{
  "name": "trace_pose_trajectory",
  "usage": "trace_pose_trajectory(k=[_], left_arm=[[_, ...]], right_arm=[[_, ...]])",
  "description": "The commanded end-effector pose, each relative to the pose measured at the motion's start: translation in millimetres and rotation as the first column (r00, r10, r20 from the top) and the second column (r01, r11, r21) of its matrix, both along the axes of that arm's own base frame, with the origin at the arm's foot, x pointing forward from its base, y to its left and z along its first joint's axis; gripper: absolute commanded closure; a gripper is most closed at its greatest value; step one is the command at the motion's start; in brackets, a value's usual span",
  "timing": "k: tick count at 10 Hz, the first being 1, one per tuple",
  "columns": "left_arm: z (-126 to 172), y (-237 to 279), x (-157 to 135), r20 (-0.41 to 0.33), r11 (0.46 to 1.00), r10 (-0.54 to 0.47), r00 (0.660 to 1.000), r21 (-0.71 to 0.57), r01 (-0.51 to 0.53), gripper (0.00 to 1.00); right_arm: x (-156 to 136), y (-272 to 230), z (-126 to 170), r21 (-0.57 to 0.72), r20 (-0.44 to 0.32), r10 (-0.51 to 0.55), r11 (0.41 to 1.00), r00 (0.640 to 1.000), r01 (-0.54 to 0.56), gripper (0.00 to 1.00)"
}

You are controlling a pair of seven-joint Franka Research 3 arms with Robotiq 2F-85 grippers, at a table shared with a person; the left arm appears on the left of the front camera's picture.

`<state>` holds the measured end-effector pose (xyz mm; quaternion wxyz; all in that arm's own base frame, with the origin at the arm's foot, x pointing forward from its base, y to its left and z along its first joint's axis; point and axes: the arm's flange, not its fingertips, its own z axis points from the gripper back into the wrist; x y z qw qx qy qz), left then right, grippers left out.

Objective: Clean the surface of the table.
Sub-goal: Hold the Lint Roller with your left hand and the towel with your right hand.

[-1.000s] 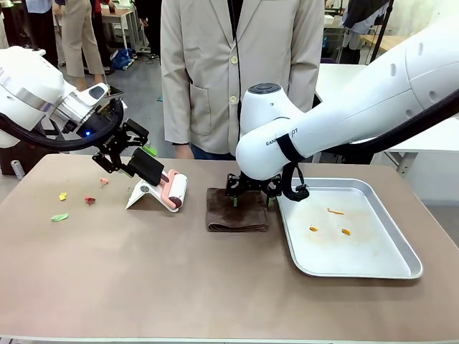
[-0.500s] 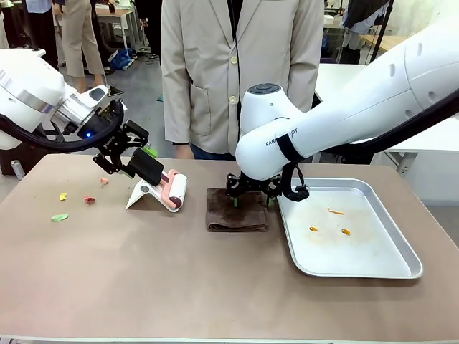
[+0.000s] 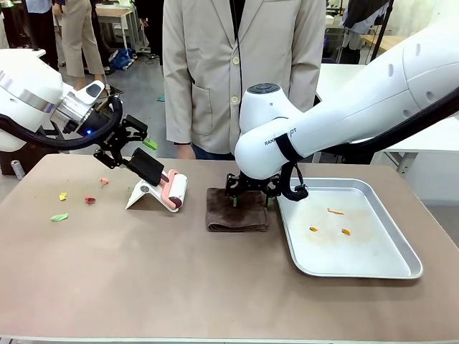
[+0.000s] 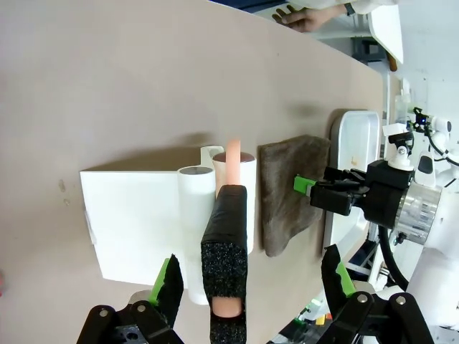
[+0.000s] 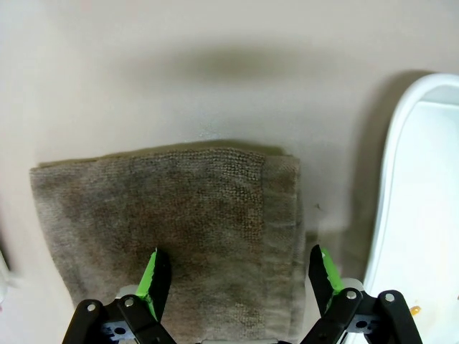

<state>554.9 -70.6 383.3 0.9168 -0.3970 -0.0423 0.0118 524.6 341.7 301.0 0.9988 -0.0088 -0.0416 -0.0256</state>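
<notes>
Left jaws: spread wide, the green pads [image 4: 163,282] on either side of the black foam handle [image 4: 225,251] of a lint roller [image 3: 176,190], with a gap on both sides; nothing is gripped.
Right jaws: also spread wide, pads [image 5: 153,275] pointing down over a folded brown cloth [image 3: 237,210]; whether the tips touch it cannot be told.
Lint roller: leans in a white stand [image 3: 142,193] left of the cloth, handle rising to the far left.
Cloth: lies flat in the middle, just left of the tray.
Tray: silver [image 3: 373,252], on the right side, with three small orange scraps [image 3: 346,231] in it.
Worktop: taupe-brown [image 3: 179,279], spanning the whole front view and carrying all of these; a few coloured scraps [image 3: 59,216] lie on it at the far left.
Person: in a beige coat [image 3: 237,72], standing at the far edge behind the cloth.
</notes>
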Motion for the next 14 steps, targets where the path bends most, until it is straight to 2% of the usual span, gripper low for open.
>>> trace_pose_trajectory(k=[1, 8, 9, 10, 11, 12, 13, 14], left_arm=[[-6, 4, -3, 0.036, 1.0, -0.024, 0.999, -0.016, 0.025, 0.0], [-13, 14, -3, 0.044, 0.998, -0.061, 0.997, -0.033, 0.063, 0.0], [-13, 15, -3, 0.042, 0.997, -0.063, 0.997, -0.036, 0.064, 0.58], [-13, 16, -3, 0.041, 0.997, -0.066, 0.997, -0.032, 0.068, 0.58], [-13, 17, -3, 0.045, 0.997, -0.063, 0.997, -0.036, 0.065, 1.0], [-13, 17, -3, 0.047, 0.997, -0.063, 0.997, -0.042, 0.065, 1.0], [-13, 17, -3, 0.049, 0.997, -0.063, 0.997, -0.042, 0.065, 1.0], [-13, 18, -2, 0.051, 0.997, -0.061, 0.997, -0.044, 0.064, 0.86]], right_arm=[[3, 5, 2, -0.005, 0.002, -0.028, 1.0, 1.0, 0.028, 0.0], [5, 7, 3, -0.004, -0.018, -0.039, 0.999, 0.999, 0.039, 0.0], [5, 7, 2, -0.013, -0.021, -0.049, 0.999, 0.999, 0.049, 0.6], [6, 7, 1, -0.025, -0.026, -0.045, 0.999, 0.999, 0.044, 0.6], [7, 8, 0, -0.029, -0.036, -0.043, 0.999, 0.998, 0.042, 1.0], [8, 8, -1, -0.029, -0.039, -0.042, 0.999, 0.998, 0.041, 0.65], [8, 8, -1, -0.027, -0.041, -0.04, 0.999, 0.998, 0.039, 1.0], [7, 8, -1, -0.026, -0.041, -0.04, 0.999, 0.998, 0.039, 1.0]])
